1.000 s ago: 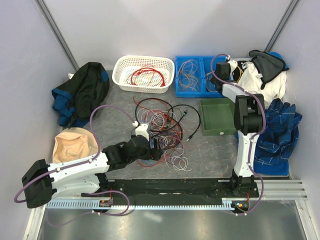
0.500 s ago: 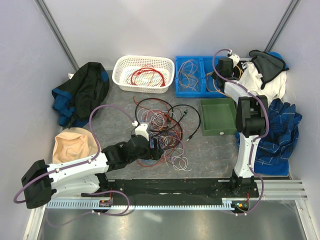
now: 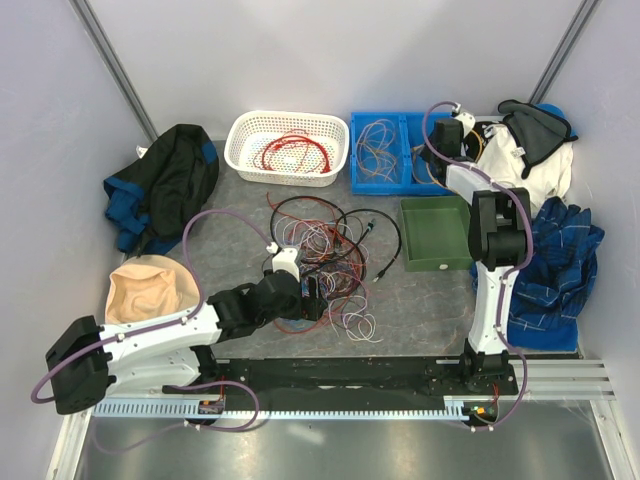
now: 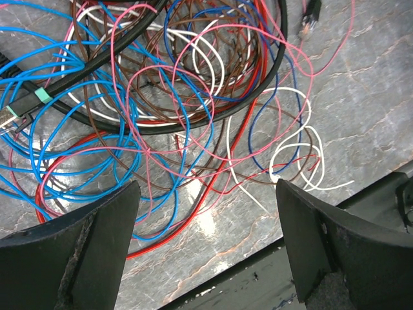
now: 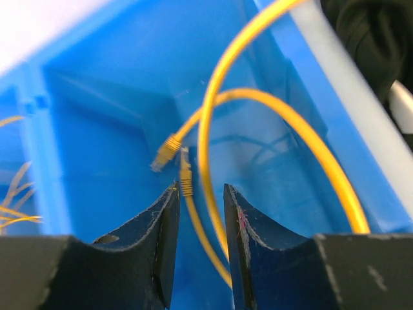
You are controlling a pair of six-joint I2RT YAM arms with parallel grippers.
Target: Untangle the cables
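The cables (image 3: 325, 262) lie in a tangled heap mid-table: blue, pink, red, brown, white and black loops (image 4: 161, 110). My left gripper (image 3: 310, 297) hovers over the heap's near edge, wide open (image 4: 206, 213), touching nothing. My right gripper (image 3: 434, 163) reaches into the blue bin (image 3: 356, 150). Its jaws (image 5: 200, 188) stand a little apart, and a yellow cable (image 5: 210, 129) with two small plugs runs loose through the gap. Thin pale wires (image 3: 377, 140) lie in the bin's left part. A red cable (image 3: 293, 152) is coiled in the white basket (image 3: 240, 150).
A green tray (image 3: 437, 233) sits right of the heap. Clothes ring the table: a dark jacket (image 3: 165, 180) at left, a beige hat (image 3: 148, 290), a blue plaid cloth (image 3: 560, 262) and a white-and-black garment (image 3: 525, 145) at right. The black rail (image 3: 340, 372) runs along the front.
The right wrist has shifted slightly over the blue bin and its jaws have narrowed a little. The left arm and the heap have stayed put.
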